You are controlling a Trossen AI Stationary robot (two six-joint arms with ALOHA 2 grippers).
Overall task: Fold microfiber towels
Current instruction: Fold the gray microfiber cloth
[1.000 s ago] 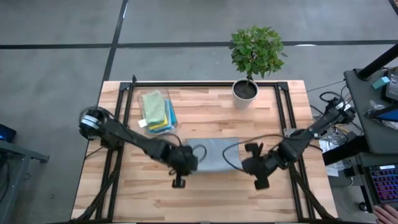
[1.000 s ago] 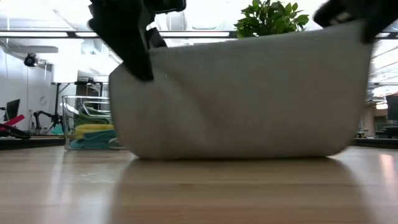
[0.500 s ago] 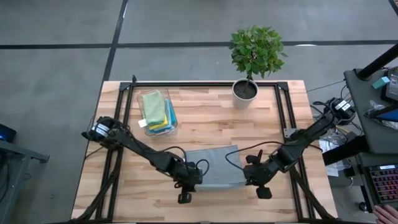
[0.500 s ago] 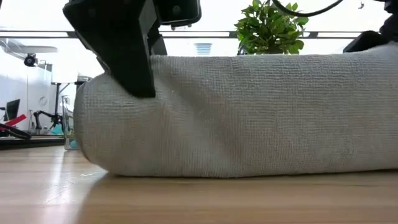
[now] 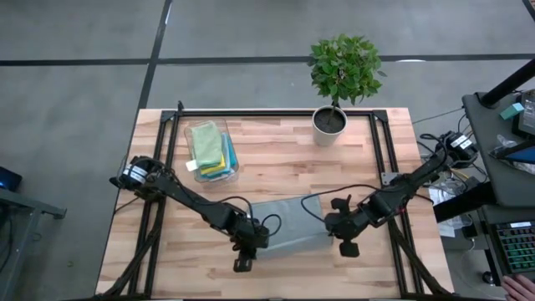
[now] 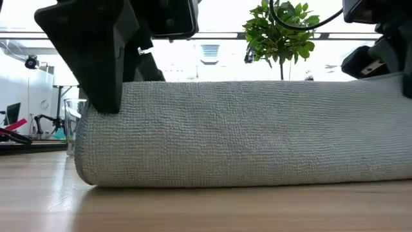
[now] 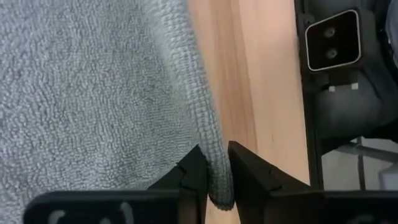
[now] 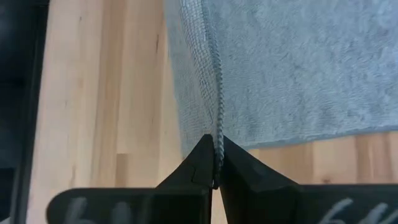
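High view: left gripper (image 5: pixel 247 243) and right gripper (image 5: pixel 340 232) both pinched on grey towel (image 5: pixel 288 220) corners — best lowered together, edges aligned — then released.

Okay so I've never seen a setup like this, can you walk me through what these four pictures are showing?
It is a robot with two dark arms at a wooden table. One picture looks straight down, one looks level across the tabletop, and two come from cameras on the wrists. Each arm ends in a pincer. The left pincer and the right pincer each pinch an edge of a grey towel, which they are folding over. A clear bin holds more coloured towels, and a potted plant stands at the far edge.
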